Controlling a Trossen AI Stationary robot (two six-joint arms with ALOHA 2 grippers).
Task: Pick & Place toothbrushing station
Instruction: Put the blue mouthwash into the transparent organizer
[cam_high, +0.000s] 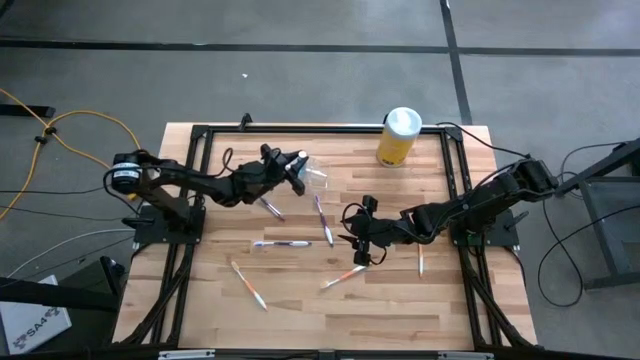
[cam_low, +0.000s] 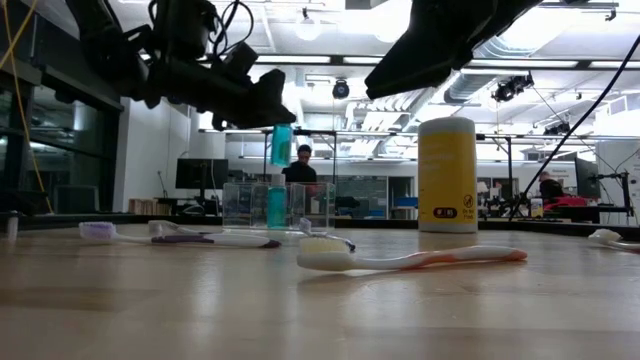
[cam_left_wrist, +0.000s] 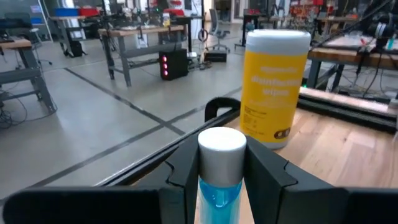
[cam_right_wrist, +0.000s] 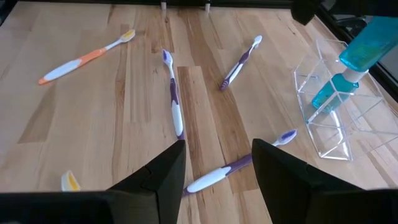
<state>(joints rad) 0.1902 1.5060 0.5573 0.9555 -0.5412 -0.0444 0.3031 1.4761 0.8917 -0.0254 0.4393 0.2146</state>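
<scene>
The left claw is clenched on a bottle of blue liquid with a white cap, held upright between its two dark fingers directly above the toothbrushing station. The bottle's lower end is still above the station's compartments. The station is a clear plastic holder with divider walls, standing on the wooden counter at its far side. Near the station, also at the far edge, stands a yellow canister with a white lid.

The right claw hangs above the counter, on the near side of the station and well apart from it, fingers released and nothing between them. A purple-and-white toothbrush lies beneath it, with two more purple ones farther from the station. An orange toothbrush lies farthest from the station of these. In the low view, a person stands in the room beyond the station.
</scene>
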